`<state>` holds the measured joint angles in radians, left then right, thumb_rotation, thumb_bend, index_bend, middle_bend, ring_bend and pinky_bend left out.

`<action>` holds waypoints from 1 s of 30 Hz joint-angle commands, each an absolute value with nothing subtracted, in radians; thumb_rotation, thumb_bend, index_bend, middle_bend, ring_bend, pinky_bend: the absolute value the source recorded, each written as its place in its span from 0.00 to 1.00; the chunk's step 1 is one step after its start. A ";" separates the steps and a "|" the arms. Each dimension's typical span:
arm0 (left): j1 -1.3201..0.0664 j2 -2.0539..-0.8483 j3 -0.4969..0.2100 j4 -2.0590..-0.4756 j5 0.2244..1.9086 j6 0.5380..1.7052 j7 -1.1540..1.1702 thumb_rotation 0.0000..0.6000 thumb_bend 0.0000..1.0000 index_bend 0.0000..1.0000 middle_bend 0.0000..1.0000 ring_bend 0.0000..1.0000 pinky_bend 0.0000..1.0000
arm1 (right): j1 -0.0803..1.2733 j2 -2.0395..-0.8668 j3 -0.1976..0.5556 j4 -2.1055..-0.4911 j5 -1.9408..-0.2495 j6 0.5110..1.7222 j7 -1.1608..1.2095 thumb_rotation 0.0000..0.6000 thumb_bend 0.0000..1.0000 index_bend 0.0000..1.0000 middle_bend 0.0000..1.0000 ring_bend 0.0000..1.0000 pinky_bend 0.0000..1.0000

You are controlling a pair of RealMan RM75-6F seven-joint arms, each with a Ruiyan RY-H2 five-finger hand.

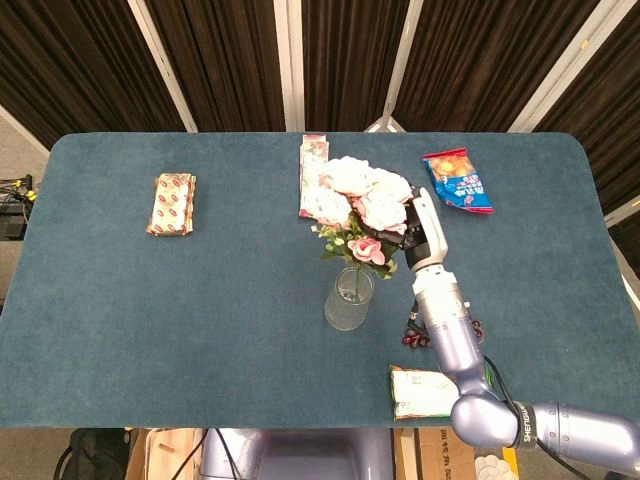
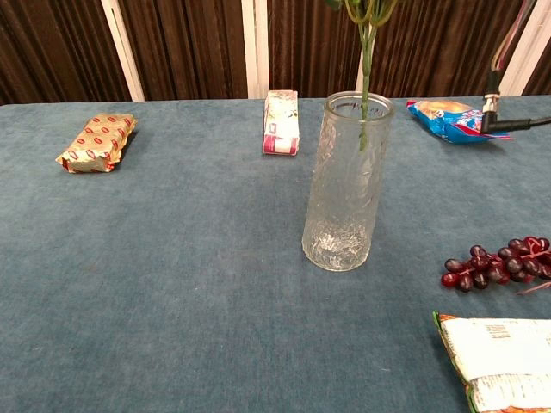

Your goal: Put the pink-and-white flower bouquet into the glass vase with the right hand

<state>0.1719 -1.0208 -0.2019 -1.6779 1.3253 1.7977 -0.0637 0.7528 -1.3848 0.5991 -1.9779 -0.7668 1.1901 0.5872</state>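
Most of my right hand (image 1: 424,232) shows beside the blooms of the bouquet (image 1: 358,205), and my fingers hold it. Its stems point straight down, tips inside the glass vase (image 2: 346,185); the chest view crops the flowers.

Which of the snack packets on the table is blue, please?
The blue packet at the far right; the others are gold-red, pink-white and green-white.

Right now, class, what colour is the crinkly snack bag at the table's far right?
Blue with red edges, the crinkly snack bag shows best in the head view.
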 commanded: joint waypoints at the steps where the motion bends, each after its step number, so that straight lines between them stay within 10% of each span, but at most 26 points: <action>1: 0.172 -1.022 -0.202 -1.679 1.324 1.798 -0.059 1.00 0.19 0.15 0.00 0.00 0.02 | 0.733 -1.399 0.581 -1.965 -0.799 1.175 0.607 1.00 0.34 0.48 0.46 0.57 0.23; 30: 0.172 -1.027 -0.205 -1.685 1.324 1.805 -0.038 1.00 0.19 0.15 0.00 0.00 0.02 | 0.661 -1.567 0.484 -1.759 -1.049 1.111 0.764 1.00 0.34 0.49 0.45 0.48 0.15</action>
<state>0.1717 -1.0275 -0.2045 -1.6849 1.3244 1.8051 -0.0379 0.6628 -1.5650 0.4882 -1.7634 -1.0439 1.1173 0.7589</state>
